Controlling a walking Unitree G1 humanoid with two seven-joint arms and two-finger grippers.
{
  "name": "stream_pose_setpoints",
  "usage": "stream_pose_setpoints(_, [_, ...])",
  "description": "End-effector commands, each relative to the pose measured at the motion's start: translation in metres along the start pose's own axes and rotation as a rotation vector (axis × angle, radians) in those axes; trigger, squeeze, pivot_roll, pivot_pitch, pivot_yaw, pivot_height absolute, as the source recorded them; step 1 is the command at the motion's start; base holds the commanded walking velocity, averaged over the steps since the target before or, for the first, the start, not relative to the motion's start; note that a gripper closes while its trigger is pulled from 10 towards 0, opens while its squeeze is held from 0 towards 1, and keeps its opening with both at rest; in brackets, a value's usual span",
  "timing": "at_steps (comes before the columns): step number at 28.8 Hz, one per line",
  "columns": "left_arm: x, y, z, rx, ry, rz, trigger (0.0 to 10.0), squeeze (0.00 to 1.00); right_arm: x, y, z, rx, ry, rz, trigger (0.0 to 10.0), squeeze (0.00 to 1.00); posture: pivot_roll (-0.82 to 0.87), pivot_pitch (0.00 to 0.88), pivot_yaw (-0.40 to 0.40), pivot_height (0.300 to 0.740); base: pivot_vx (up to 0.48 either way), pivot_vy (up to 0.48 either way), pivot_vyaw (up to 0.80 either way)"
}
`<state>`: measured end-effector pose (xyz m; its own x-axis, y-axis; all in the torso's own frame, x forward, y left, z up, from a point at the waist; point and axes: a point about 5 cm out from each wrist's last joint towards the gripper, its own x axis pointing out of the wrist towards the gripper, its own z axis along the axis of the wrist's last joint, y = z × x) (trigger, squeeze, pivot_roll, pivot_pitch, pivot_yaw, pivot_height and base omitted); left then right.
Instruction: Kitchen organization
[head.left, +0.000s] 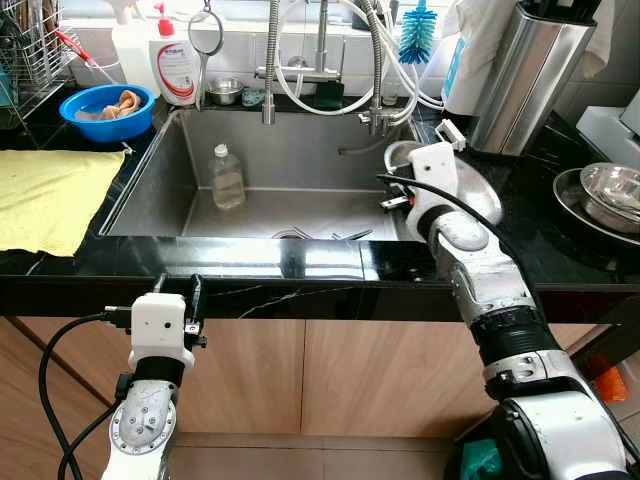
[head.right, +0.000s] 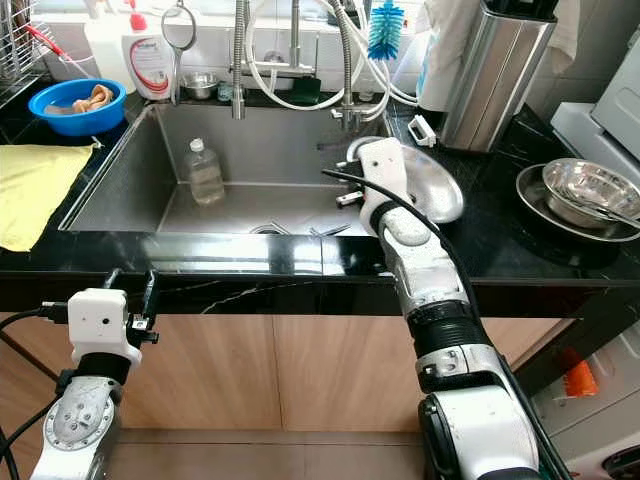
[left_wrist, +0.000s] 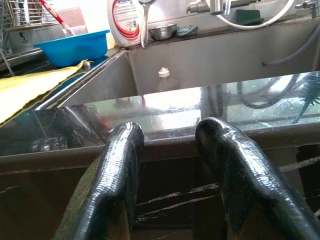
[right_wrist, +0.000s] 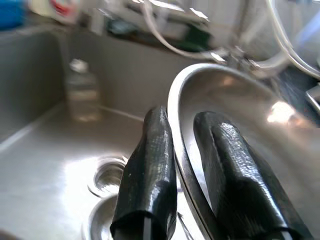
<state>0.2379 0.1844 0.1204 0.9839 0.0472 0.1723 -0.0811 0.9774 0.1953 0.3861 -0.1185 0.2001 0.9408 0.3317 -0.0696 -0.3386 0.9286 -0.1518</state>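
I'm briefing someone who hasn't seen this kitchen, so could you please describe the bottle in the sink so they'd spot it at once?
Start at the steel sink set into the black counter. Standing upright on its floor, near the back left corner, is a small clear plastic bottle with a white cap. It is see-through, unlike the white soap bottle on the ledge behind.

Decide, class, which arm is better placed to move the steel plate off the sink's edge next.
Right. The right pincer already pinches the steel plate's rim at the sink; the left pincer hangs below the counter, open.

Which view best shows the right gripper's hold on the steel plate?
The right wrist view: the right gripper has one finger on each side of the steel plate rim. In both eye views the wrist hides the fingers; the plate pokes out behind it.
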Motion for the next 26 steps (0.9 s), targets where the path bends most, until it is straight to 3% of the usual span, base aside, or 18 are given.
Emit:
stream_pose_setpoints(1, [-0.008, -0.008, -0.020, -0.006, 0.106, -0.039, 10.0, 0.00, 0.001, 0.006, 0.012, -0.009, -0.057, 0.056, 10.0, 0.00, -0.02, 0.000, -0.060, 0.740, 0.000, 0.000, 0.00])
stream_pose_setpoints(6, [-0.008, -0.007, -0.020, -0.008, 0.108, -0.032, 10.0, 0.00, 0.005, 0.011, 0.015, -0.037, -0.076, 0.126, 10.0, 0.00, -0.02, 0.000, -0.062, 0.740, 0.000, 0.000, 0.00])
stream_pose_setpoints(14, [-0.009, -0.007, -0.021, -0.008, 0.109, -0.027, 10.0, 0.00, 0.010, 0.008, 0.011, -0.032, -0.067, 0.139, 10.0, 0.00, -0.02, 0.002, -0.062, 0.740, 0.000, 0.000, 0.00])
stream_pose_setpoints(23, [-0.008, -0.007, -0.021, -0.006, 0.106, -0.028, 10.0, 0.00, 0.018, 0.008, 0.006, 0.061, -0.051, 0.177, 10.0, 0.01, -0.02, 0.007, -0.058, 0.740, 0.000, 0.000, 0.00])
stream_pose_setpoints(24, [-0.007, -0.007, -0.021, -0.006, 0.105, -0.028, 10.0, 0.00, 0.019, 0.009, 0.006, 0.078, -0.049, 0.179, 10.0, 0.54, -0.02, 0.007, -0.058, 0.740, 0.000, 0.000, 0.00])
stream_pose_setpoints(25, [-0.007, -0.007, -0.020, -0.006, 0.104, -0.028, 10.0, 0.00, 0.020, 0.009, 0.006, 0.088, -0.048, 0.180, 10.0, 0.54, -0.02, 0.008, -0.057, 0.740, 0.000, 0.000, 0.00])
stream_pose_setpoints(26, [-0.007, -0.007, -0.020, -0.006, 0.104, -0.028, 10.0, 0.00, 0.020, 0.009, 0.004, 0.102, -0.043, 0.181, 10.0, 0.95, -0.02, 0.010, -0.056, 0.740, 0.000, 0.000, 0.00])
